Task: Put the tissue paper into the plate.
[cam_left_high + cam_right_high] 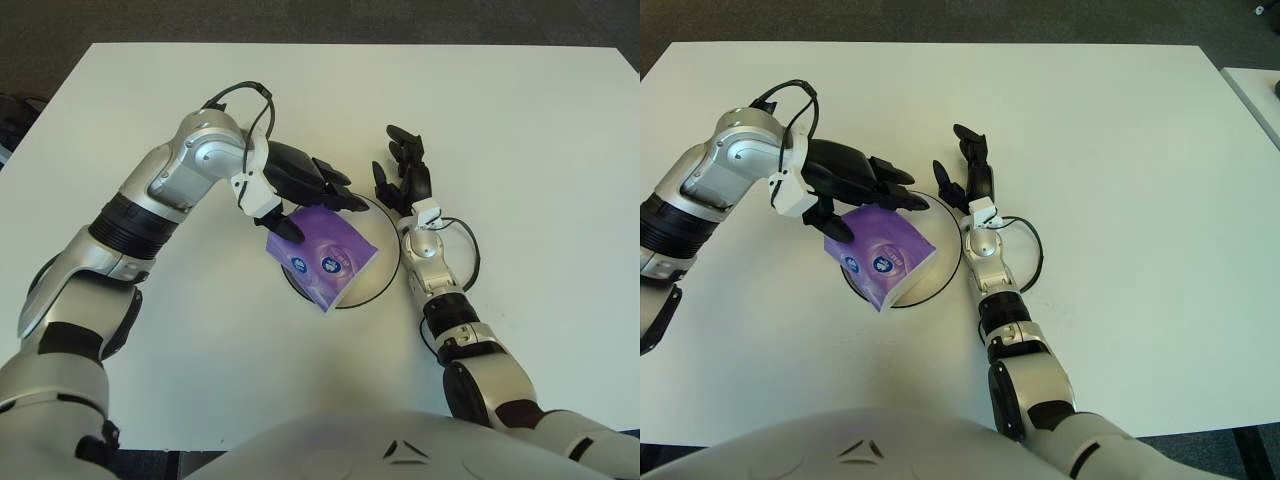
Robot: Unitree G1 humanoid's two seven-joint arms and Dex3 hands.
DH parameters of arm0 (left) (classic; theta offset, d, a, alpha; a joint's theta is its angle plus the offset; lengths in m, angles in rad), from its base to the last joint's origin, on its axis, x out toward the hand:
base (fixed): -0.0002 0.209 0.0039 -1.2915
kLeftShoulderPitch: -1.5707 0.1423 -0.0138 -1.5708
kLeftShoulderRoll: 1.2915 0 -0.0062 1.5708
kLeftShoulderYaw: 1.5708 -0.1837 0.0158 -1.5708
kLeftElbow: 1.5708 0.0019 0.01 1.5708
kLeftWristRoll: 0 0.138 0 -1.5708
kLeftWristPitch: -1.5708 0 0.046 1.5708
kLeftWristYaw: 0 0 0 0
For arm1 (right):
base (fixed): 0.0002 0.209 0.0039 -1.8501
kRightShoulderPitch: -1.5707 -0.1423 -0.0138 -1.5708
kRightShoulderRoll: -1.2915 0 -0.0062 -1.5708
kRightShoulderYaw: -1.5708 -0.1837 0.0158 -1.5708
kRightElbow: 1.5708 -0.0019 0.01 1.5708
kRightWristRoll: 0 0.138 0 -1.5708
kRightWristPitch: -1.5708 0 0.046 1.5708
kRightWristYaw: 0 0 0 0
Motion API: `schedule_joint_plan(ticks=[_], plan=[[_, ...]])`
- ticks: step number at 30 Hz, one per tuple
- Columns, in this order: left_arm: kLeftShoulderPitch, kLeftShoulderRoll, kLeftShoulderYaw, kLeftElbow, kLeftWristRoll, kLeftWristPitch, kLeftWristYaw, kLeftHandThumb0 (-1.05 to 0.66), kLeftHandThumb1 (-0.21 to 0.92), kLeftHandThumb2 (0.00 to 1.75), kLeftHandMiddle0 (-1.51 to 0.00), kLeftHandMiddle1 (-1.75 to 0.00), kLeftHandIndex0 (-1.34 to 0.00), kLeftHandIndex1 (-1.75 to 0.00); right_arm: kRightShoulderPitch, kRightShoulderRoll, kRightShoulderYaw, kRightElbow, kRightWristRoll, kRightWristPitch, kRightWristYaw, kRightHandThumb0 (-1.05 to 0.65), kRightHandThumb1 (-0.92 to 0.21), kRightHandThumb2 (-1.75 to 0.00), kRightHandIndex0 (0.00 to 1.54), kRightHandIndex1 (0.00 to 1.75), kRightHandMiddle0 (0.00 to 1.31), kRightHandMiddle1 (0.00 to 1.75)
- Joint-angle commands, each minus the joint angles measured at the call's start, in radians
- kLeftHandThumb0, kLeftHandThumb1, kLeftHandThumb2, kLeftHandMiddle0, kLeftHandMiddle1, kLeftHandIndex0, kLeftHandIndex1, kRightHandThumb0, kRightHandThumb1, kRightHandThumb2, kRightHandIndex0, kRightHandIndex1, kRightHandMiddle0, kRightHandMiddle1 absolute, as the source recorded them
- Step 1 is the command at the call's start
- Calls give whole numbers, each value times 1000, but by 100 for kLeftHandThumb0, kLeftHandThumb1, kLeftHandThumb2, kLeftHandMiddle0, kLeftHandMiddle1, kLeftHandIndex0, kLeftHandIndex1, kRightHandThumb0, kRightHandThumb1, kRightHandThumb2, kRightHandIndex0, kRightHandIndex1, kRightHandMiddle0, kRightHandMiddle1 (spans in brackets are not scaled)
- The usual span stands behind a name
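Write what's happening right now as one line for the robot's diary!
left hand: open, above tissue pack | tissue pack: lying on plate | right hand: open, beside plate's right

We see the purple tissue pack [322, 255] lying in the white plate [382, 278], its lower-left corner overhanging the rim at about 7 o'clock. Left hand [300, 190] sits over the pack's 11 o'clock edge, fingers [335, 198] spread, thumb tip at the pack's top-left corner. Right hand [405, 175] shows just beside the plate at 2 o'clock, fingers relaxed, holding nothing. White table [520, 150] underneath.
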Motion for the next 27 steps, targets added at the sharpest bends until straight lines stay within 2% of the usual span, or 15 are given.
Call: schedule_joint_plan(ticks=[1, 2, 4, 8, 16, 25, 27], plan=[[53, -18, 78, 43, -34, -52, 119, -105, 92, 93, 0, 0, -1, 0, 139, -7, 5, 162, -1, 45, 12, -63, -92, -65, 8, 44, 0, 65], [58, -21, 86, 48, -35, -59, 136, -105, 92, 93, 0, 0, -1, -1, 141, -9, 6, 162, -6, 41, 10, -65, -92, -66, 8, 43, 0, 65], [78, -35, 115, 52, -31, -61, 194, -105, 92, 93, 0, 0, -2, -1, 174, 8, 24, 67, -29, 76, -15, -69, -92, -67, 9, 42, 0, 65], [105, -48, 153, 51, -48, -42, 254, -105, 92, 94, -2, -1, -4, -3, 170, 6, 27, 66, -42, 94, -41, -76, -92, -67, 9, 41, 0, 67], [137, -60, 216, -11, -152, 117, 273, -105, 92, 97, -3, -1, -3, -8, 153, 2, 28, 93, -43, 120, -61, -83, -92, -63, 12, 42, 0, 68], [170, -66, 269, -47, -202, 196, 306, -102, 92, 101, -4, -1, 0, -15, 150, 3, 25, 83, -39, 167, -50, -85, -92, -60, 14, 45, 0, 69], [177, -47, 298, -59, -226, 211, 301, -100, 92, 102, -3, -1, 0, -14, 147, 4, 22, 88, -35, 172, -47, -85, -92, -60, 15, 46, 0, 70]])
